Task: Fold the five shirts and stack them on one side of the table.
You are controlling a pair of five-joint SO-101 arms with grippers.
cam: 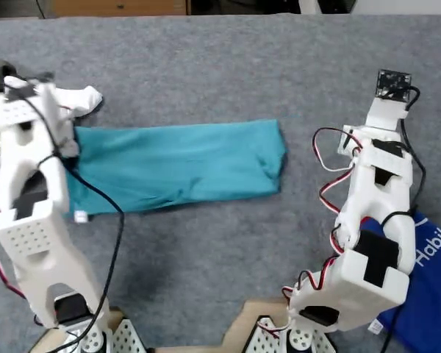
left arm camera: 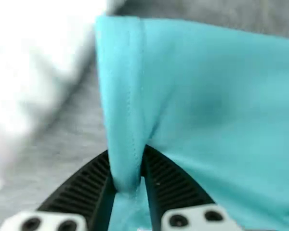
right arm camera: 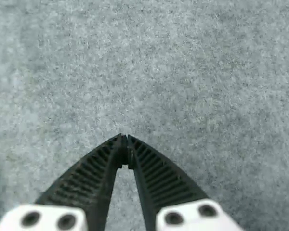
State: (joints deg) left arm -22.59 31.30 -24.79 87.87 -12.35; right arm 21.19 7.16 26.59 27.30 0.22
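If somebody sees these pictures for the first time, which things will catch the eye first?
The long teal fabric shirt, folded into a band, lies across the middle of the grey felt table. The left tool is shut on its hem, at the end beside a crumpled white shirt. The right tool is shut over bare felt, and a dark blue cloth lies partly under that arm.

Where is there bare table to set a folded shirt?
Free: the far strip beyond the teal shirt, and the near middle between it and the arm bases; the shut right pincer hangs over bare felt. Crowded: the left edge, where the left pincer grips the teal shirt beside a white shirt, and the near right corner, under a blue cloth.
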